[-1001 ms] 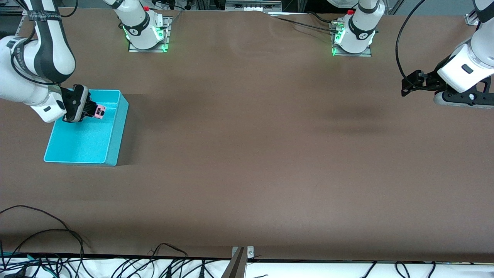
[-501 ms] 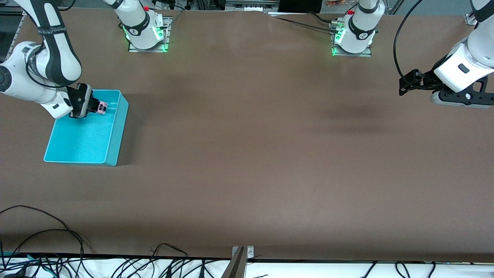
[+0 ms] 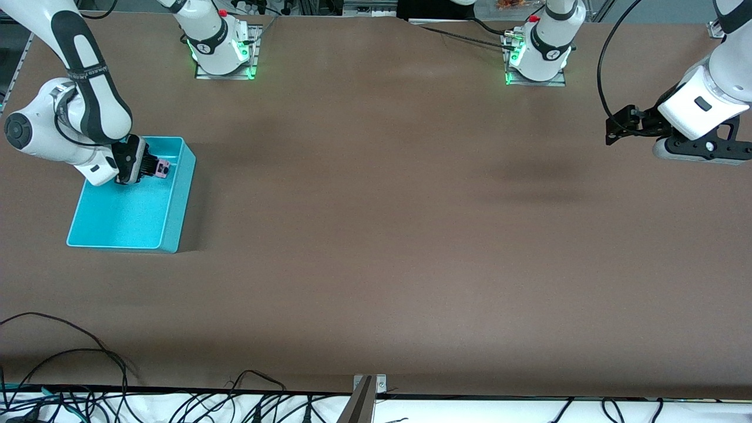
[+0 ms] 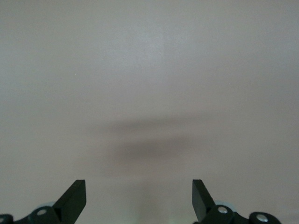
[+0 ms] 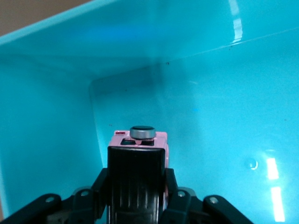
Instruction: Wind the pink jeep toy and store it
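Observation:
My right gripper (image 3: 154, 167) is shut on the pink jeep toy (image 3: 163, 169), holding it low inside the turquoise bin (image 3: 180, 202), in the part of the bin nearest the robots' bases. In the right wrist view the pink jeep toy (image 5: 161, 143) pokes out past the black fingers (image 5: 137, 179), a dark wheel on top, close to a corner of the bin's walls (image 5: 187, 42). I cannot tell whether it touches the floor. My left gripper (image 3: 612, 126) waits open over bare table at the left arm's end; nothing lies between its fingertips (image 4: 75, 192).
The two arm bases (image 3: 223, 53) (image 3: 537, 59) stand with green lights along the table's edge farthest from the front camera. Loose black cables (image 3: 88, 376) and a metal bracket (image 3: 367, 388) line the edge nearest it. Brown tabletop (image 3: 376, 235) spreads between the bin and the left arm.
My right gripper has sunk deeper into the bin with the jeep and shifted slightly toward the bin's inner wall. The left arm has barely drifted.

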Robot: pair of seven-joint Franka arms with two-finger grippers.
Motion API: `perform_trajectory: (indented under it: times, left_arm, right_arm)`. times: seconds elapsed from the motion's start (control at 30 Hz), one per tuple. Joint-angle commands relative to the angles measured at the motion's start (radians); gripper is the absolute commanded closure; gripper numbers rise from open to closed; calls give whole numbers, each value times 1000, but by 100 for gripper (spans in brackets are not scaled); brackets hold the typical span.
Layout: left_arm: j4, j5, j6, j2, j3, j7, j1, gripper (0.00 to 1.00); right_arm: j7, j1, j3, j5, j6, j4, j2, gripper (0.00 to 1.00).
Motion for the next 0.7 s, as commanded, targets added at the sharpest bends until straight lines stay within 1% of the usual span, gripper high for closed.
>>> perform_trajectory:
  times: [0.0,0.03,0.23,0.33,0.53,0.67]
  left_arm:
    - [31,-14,-19,9,0,-11,-3,0]
    - [31,-14,-19,9,0,-11,-3,0]
    - [33,-14,-19,9,-3,-11,-5,0]
    - [33,-14,-19,9,-3,-11,-5,0]
    - [33,-14,-19,7,-3,-13,-5,0]
    - [33,-14,-19,7,-3,-13,-5,0]
  right_arm:
    - [-42,-4,0,38,22,5,15,5]
    - [-42,-3,2,38,21,10,14,0]
    - [-42,1,5,36,-12,48,4,0]
    - [-40,4,7,36,-76,100,3,0]
    - [-11,11,8,38,-268,257,3,0]
    - [78,20,8,38,-354,333,-12,0]
